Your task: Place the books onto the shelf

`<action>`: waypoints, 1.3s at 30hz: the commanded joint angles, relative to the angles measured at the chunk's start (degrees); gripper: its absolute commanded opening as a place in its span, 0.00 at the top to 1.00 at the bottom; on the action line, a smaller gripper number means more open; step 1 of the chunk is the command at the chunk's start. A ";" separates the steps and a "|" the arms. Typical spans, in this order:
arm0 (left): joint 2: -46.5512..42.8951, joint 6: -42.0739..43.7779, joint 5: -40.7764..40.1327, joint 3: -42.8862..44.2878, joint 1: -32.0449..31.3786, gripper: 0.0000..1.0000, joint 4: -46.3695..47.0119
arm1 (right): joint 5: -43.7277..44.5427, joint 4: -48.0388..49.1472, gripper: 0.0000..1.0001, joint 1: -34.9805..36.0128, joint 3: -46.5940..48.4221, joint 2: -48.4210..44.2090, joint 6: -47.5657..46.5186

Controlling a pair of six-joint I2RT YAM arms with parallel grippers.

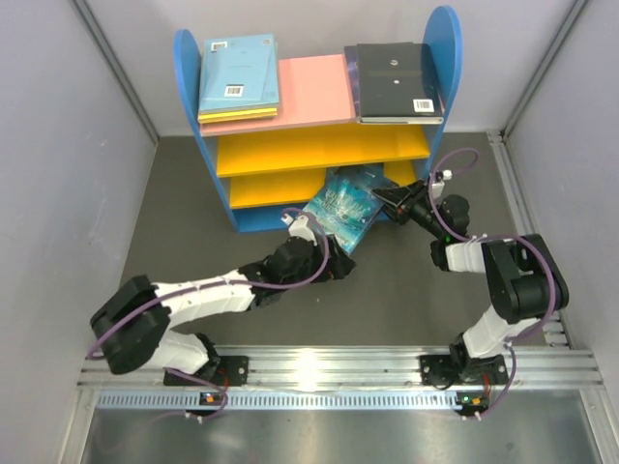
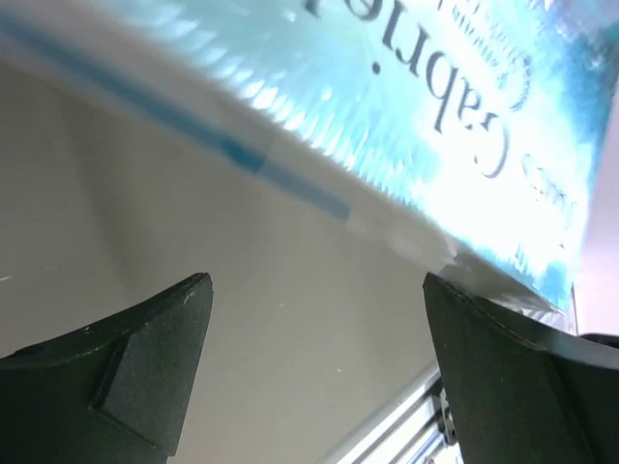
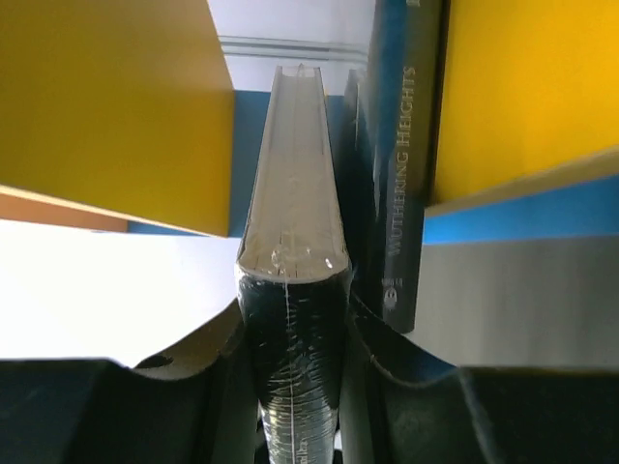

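Observation:
My right gripper [image 1: 389, 199] is shut on a teal book [image 1: 345, 209], which hangs tilted in front of the shelf's [image 1: 190, 87] lowest yellow board. In the right wrist view the jaws [image 3: 295, 311] clamp its plastic-wrapped dark spine, page edges [image 3: 295, 164] pointing into the shelf beside a dark blue book [image 3: 399, 193] lying flat. My left gripper [image 1: 336, 258] sits just below the teal book's near edge, open. In the left wrist view, the teal cover [image 2: 387, 87] fills the top above the empty left gripper [image 2: 319, 324]. A light blue book [image 1: 238, 75] lies on a yellow one, and a black book [image 1: 394, 79] lies on the pink top board.
Grey walls stand close on both sides and behind the shelf. The dark mat [image 1: 193, 232] lies in front of the shelf. A metal rail [image 1: 319, 372] carrying both arm bases runs along the near edge. Yellow boards [image 3: 106, 106] flank the held book in the right wrist view.

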 commanded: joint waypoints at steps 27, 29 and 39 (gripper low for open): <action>22.80 -1.13 12.08 23.31 0.32 0.11 8.14 | 5.19 -55.57 0.00 2.59 17.76 -19.75 -33.89; 23.76 -1.56 12.08 24.89 0.32 0.11 8.05 | 6.61 -61.94 0.00 2.68 21.01 -20.99 -38.29; 27.46 -4.20 12.69 28.85 0.23 0.12 8.67 | 13.99 -78.93 0.03 2.86 22.62 -22.65 -45.79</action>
